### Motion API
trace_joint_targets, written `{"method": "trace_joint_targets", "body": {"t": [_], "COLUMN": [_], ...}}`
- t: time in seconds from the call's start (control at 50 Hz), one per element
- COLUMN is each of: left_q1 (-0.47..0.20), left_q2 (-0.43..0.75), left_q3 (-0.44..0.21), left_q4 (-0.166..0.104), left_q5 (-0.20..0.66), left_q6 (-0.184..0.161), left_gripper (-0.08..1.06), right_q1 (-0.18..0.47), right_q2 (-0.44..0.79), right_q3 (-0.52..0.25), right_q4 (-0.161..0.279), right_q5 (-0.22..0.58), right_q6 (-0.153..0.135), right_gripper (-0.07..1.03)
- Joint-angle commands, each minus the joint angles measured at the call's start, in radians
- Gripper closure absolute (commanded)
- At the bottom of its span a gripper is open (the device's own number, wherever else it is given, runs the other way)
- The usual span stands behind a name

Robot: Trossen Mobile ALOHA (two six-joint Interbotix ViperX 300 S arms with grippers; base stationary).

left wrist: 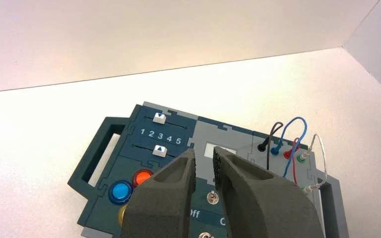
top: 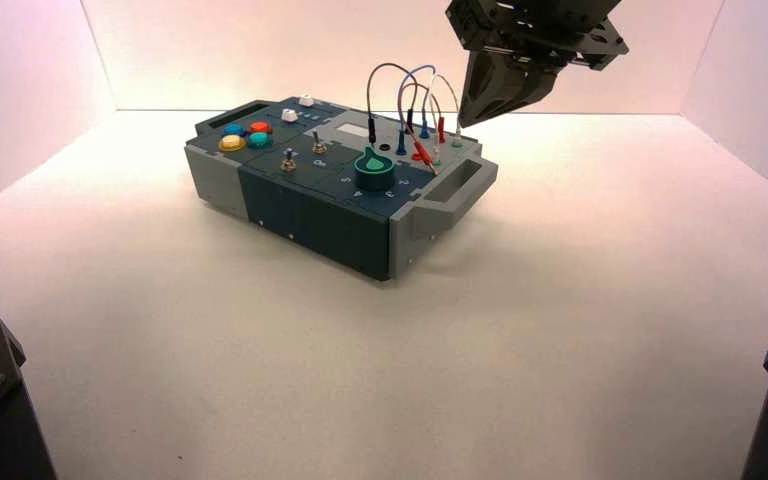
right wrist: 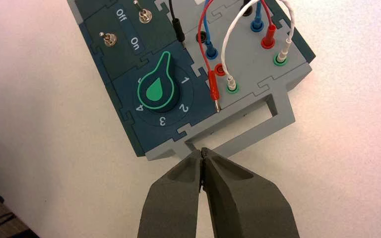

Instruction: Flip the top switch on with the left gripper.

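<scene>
Left gripper hovers over box, fingers slightly apart, empty. We see top switch thru the gap; in high view it's at 10 o'clock from knob. Right gripper pinched closed, idle by handle end. Risk: off-line descent could bump lower switch.

The left gripper, a dark two-fingered claw, hovers above the box with its fingers slightly parted. The top switch, a small metal toggle (the rear one of two), stands untouched just behind the Off and On lettering.
</scene>
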Motion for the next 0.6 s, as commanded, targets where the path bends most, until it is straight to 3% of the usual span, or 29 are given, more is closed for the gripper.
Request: {"method": "trace_joint_targets", "body": {"t": [0.02,0.6], "left_q1": [-0.003,-0.003], "left_q2": [-0.009,-0.009], "left_q3": [-0.031,-0.031], "left_q4": [0.002,0.002], "left_q5": [-0.011,-0.011], "left_q6": [-0.003,-0.003], "left_gripper": [0.75,0.75], "right_q1": [-0.003,-0.003], "right_q2": [-0.02,-0.009], "right_q3": [-0.012,-0.012], "right_q4": [0.0,0.002], "right_q5": [-0.008,-0.008], "right_q6": [-0.003,-0.003], "right_gripper": [0.98,0.98]}}
